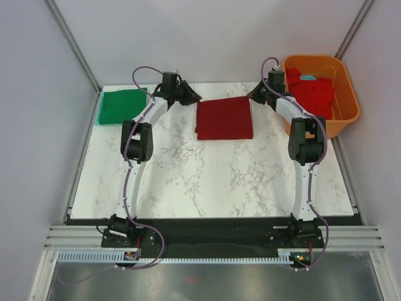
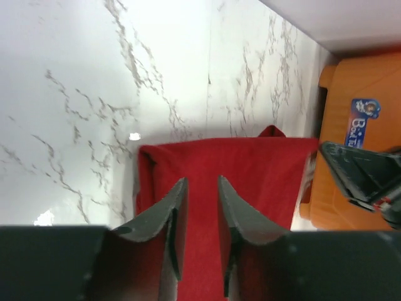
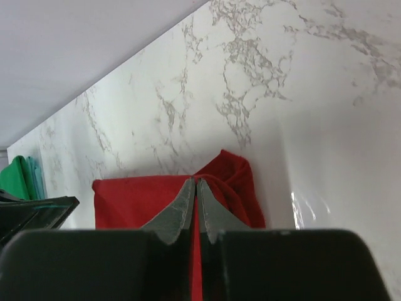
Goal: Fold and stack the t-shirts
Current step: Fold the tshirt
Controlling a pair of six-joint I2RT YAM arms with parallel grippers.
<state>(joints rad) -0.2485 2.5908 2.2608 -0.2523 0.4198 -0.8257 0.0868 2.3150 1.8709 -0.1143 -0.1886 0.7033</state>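
Observation:
A dark maroon t-shirt point(image 1: 224, 118) lies folded in a rectangle at the back middle of the marble table. My left gripper point(image 1: 193, 97) is at its far left corner; in the left wrist view point(image 2: 200, 180) its jaws stand apart, low over the maroon cloth point(image 2: 250, 163), with nothing held. My right gripper point(image 1: 254, 95) is at the far right corner; in the right wrist view point(image 3: 195, 180) it is shut on a raised pinch of the maroon shirt point(image 3: 131, 194). A folded green t-shirt point(image 1: 122, 105) lies at the back left. A brighter red t-shirt point(image 1: 312, 94) and a bit of light blue cloth point(image 1: 308, 78) lie in the tub.
The orange plastic tub point(image 1: 348, 106) stands at the back right, on the table, close to my right arm. Grey walls close the back and sides. The near half of the marble table point(image 1: 213, 182) holds no objects.

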